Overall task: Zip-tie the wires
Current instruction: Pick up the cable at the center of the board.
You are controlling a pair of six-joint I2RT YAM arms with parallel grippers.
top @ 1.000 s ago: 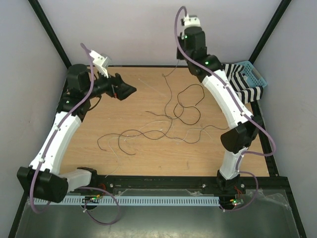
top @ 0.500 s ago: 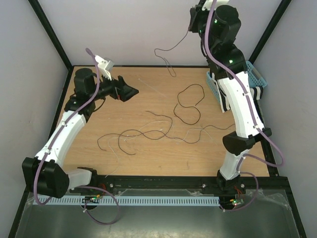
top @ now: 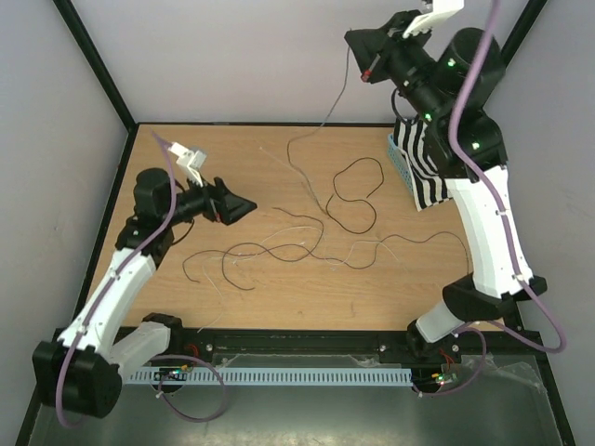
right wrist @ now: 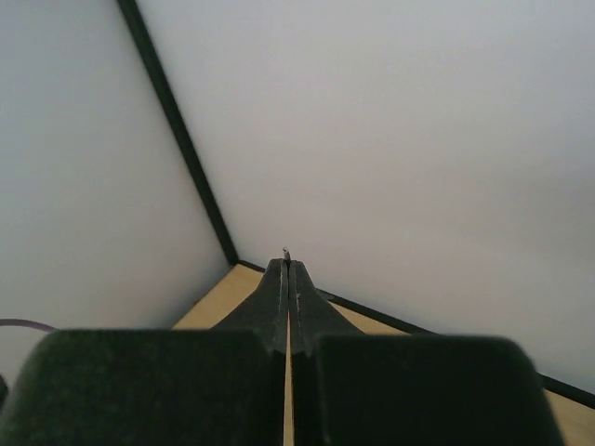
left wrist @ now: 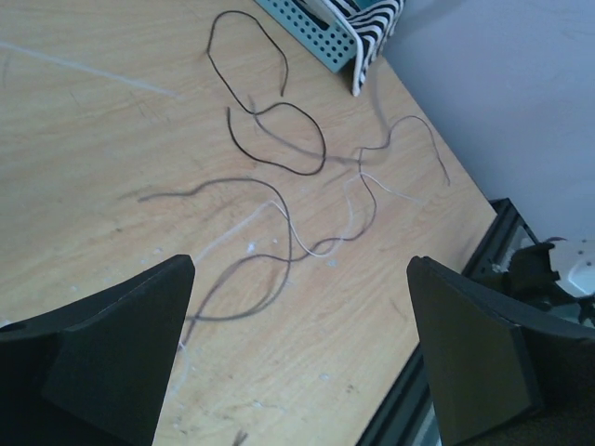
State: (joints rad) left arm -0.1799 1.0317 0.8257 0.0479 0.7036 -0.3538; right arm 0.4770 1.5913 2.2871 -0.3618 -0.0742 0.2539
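The right hand (right wrist: 286,268), pinched closed, holds one grey strand (top: 327,121) up high; the strand trails down to the wires (top: 279,249) looped across the surface (top: 372,297). The left hand (top: 234,204) hovers beside them, spread open.

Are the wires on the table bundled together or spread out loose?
Spread out loose. The wires curl separately across the table, untied; one strand hangs from the shut right end effector.
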